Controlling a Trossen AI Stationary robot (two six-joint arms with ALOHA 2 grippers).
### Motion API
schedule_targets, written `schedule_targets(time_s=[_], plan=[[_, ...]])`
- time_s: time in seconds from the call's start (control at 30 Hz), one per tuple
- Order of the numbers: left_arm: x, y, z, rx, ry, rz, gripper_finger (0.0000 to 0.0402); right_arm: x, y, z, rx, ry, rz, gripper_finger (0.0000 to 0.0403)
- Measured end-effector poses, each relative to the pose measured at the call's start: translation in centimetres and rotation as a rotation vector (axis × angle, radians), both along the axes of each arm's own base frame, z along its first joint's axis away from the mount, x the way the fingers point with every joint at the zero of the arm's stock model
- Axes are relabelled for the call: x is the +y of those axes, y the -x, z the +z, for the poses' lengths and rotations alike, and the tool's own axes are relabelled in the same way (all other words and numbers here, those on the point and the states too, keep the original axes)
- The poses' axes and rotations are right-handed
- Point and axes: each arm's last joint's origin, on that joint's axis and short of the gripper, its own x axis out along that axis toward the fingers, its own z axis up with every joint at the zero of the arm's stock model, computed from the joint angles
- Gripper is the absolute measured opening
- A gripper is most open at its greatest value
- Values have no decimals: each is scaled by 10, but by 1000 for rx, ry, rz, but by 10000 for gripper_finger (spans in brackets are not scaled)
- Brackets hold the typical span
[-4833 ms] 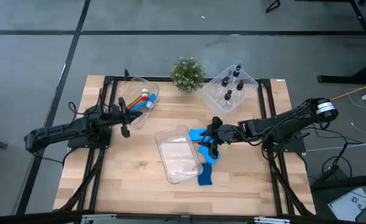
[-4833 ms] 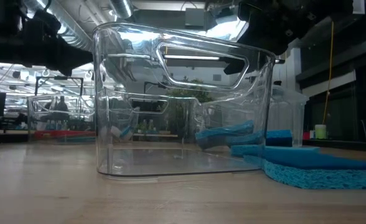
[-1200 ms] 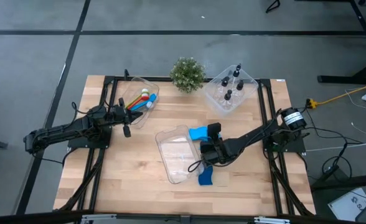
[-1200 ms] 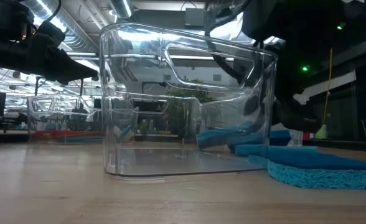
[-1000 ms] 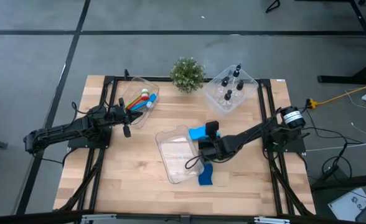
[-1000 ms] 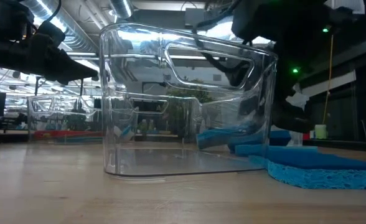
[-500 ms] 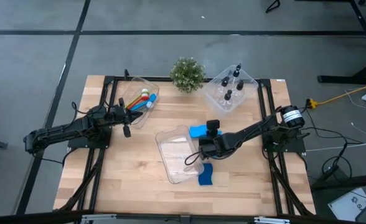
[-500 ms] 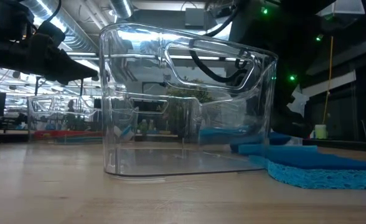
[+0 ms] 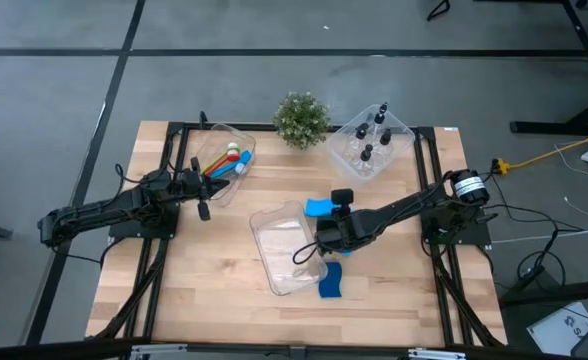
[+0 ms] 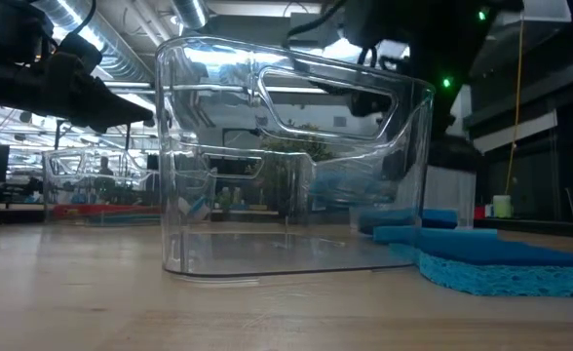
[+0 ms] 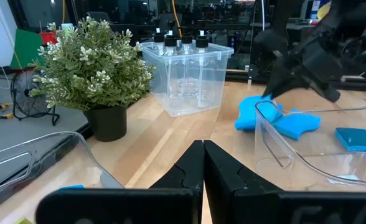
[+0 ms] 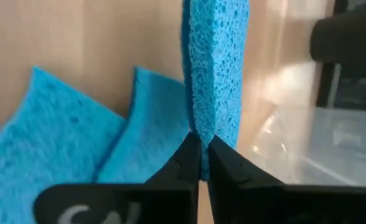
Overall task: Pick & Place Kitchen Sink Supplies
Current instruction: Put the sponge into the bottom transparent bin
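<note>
Sponge piece (image 12: 215,68), bright blue: pinched edge-on in the right pincer (image 12: 200,163), whose fingers have just pressed together on it; a second ago they were spread over the sponges. It hangs above the surface just beside the wall of the empty clear bin (image 9: 286,250), off the wood, with two more sponge pieces lying flat below it. Judged: the pick is made, and the carry over the rim into the bin comes next.

Sponge pieces, remaining: one (image 9: 319,208) under the right pincer beside the bin's right wall, one (image 9: 331,283) at its near corner, both on the bare surface (image 9: 204,280).

Right pincer, high view (image 9: 326,238): over the bin's right edge, barely shifted since a second ago.

Left pincer (image 11: 203,168): fingers pressed together, holding nothing, parked near the brush bin (image 9: 224,160); unchanged over the last second.

Brushes (image 9: 226,160): several colours, already inside that bin at the left rear.

Bottles (image 9: 369,140), black-capped: upright in the clear bin (image 9: 399,135) at the right rear.

Potted plant (image 9: 301,118): rear centre, between the two rear bins, well apart from the work.

Obstruction: the empty bin's tall wall and handle cut-out (image 10: 321,97) stand between sponge and bin floor; judged, the sponge must clear the rim. The thin grip on one edge could let it twist or slip.
</note>
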Motion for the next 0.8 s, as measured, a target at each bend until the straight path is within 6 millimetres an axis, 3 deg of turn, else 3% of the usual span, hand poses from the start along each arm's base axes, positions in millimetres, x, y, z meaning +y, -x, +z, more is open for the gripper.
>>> schedule_targets(time_s=[0.27, 0.6, 0.8], plan=[[0, 0, 0, 0, 0, 0, 2, 1, 2, 44, 113, 7, -49, 10], [0, 0, 0, 0, 0, 0, 2, 6, 3, 106, 124, -142, -134, 9], [0, 0, 0, 0, 0, 0, 2, 12, 13, 107, 171, -210, -177, 9]])
